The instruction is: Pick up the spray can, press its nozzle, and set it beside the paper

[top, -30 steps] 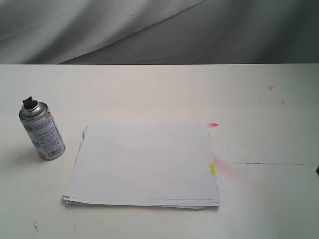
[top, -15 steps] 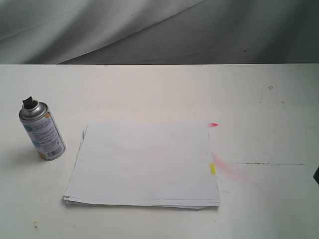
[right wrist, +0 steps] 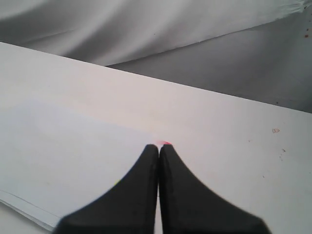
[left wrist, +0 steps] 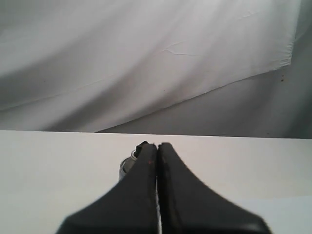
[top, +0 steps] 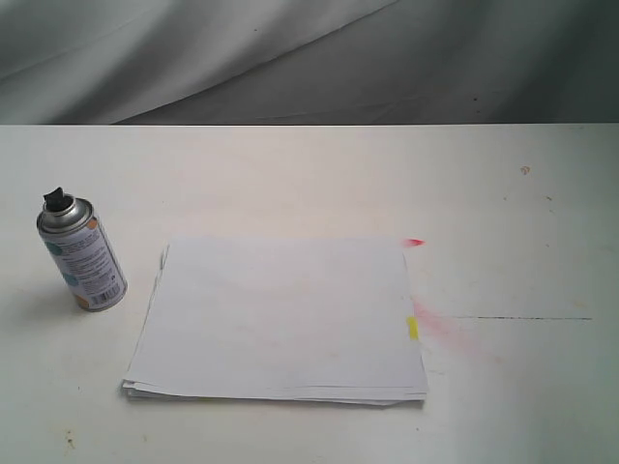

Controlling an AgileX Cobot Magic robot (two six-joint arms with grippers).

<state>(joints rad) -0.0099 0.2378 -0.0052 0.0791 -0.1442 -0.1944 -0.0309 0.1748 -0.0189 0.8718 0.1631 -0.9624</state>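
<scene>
From the exterior view, neither of my arms shows. The spray can (top: 82, 256) stands upright on the white counter (top: 319, 174), out at the left side, with the black nozzle (top: 56, 199) on top. The paper (top: 280, 319) lies flat in the middle, just beside the can but not touching it. A yellow tab (top: 412, 328) sits on the paper's right edge, a pink-red smudge (top: 447, 331) spreads over the counter next to it, and a small red mark (top: 414, 242) lies at the paper's far right corner. A thin dark line (top: 522, 318) runs across the counter to the right. Grey cloth (top: 290, 58) hangs behind.

In the left wrist view, my left jaws are pressed tip to tip and hold nothing. Just past their tips the can's shiny shoulder (left wrist: 126, 166) and the nozzle (left wrist: 142, 145) peek out, apart from me. A corner of the paper (left wrist: 287, 214) shows beside one black finger.

In the right wrist view, my right jaws are likewise pressed together and empty, over the counter (right wrist: 219, 161) beside the paper (right wrist: 63, 151). The red mark (right wrist: 165, 143) shows right at their tips.
</scene>
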